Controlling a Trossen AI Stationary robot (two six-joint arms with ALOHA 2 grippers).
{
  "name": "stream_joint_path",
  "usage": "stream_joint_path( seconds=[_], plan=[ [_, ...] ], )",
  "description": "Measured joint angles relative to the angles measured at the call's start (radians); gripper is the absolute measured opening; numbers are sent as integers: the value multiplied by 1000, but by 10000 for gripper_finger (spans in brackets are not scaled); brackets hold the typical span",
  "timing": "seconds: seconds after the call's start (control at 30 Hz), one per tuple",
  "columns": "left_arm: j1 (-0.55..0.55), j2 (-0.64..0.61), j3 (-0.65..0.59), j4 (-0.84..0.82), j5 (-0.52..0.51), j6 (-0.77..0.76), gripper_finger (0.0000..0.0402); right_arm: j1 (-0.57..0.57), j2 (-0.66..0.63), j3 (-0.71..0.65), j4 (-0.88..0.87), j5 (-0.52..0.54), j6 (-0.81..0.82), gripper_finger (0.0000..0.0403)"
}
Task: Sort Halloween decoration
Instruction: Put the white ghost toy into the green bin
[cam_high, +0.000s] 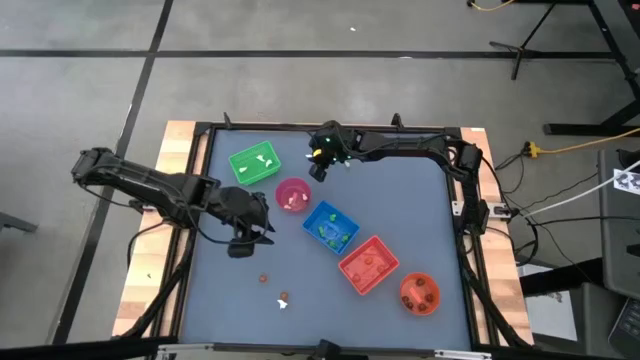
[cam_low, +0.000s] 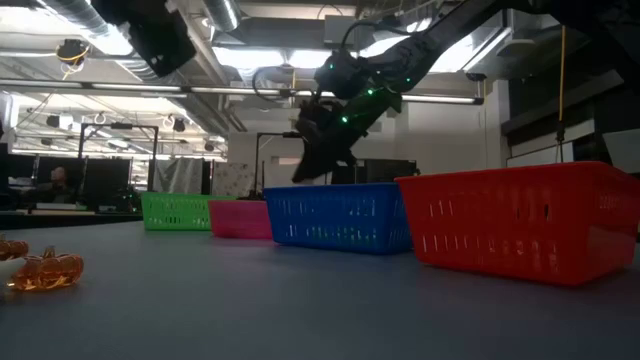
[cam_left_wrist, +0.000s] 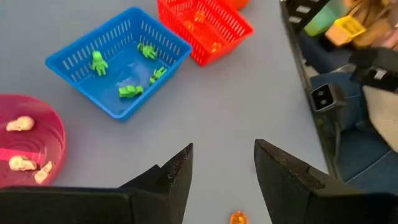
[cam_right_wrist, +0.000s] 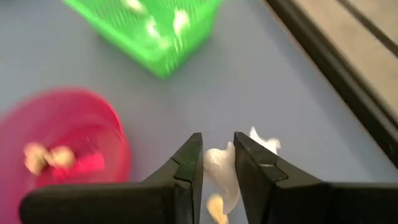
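White trinket (cam_right_wrist: 222, 171) between right fingers (cam_right_wrist: 186, 165)

Left gripper (cam_high: 243, 237) over bare table, at 8 o'clock from pink bowl (cam_high: 293, 195). Right gripper (cam_high: 322, 160) at 1 o'clock from the bowl, beside green tray (cam_high: 254, 163). Three small trinkets (cam_high: 273, 289) on the table at 6 o'clock.

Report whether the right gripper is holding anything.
Holding: the right gripper is shut on a white trinket, pinched between its fingers above the table.
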Motion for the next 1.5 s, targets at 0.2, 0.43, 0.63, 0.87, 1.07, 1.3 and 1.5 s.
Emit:
stream_joint_path(
  seconds=[0.2, 0.43, 0.63, 0.87, 1.07, 1.3, 1.5],
  plan=[
    [0, -86, 0, -11, -1, 5, 155, 27, -1, 2, 164, -7, 12, 76],
    [0, -139, 0, -12, -2, 8, 155, 57, -1, 2, 369, -7, 13, 76],
    [0, -141, 0, -11, -2, 8, 155, 62, 13, 4, 583, -24, 53, 76],
    [1, -141, 0, -8, -2, 8, 155, 65, 140, 140, 635, -69, 101, 76],
    [3, -141, 0, -8, -4, 8, 155, 69, 280, 330, 591, -67, 99, 76],
    [3, -141, 0, -8, -8, 8, 155, 69, 345, 414, 565, -63, 99, 76],
    [3, -141, 0, -8, -27, 9, 155, 68, 346, 413, 567, -59, 98, 76]
  ],
)
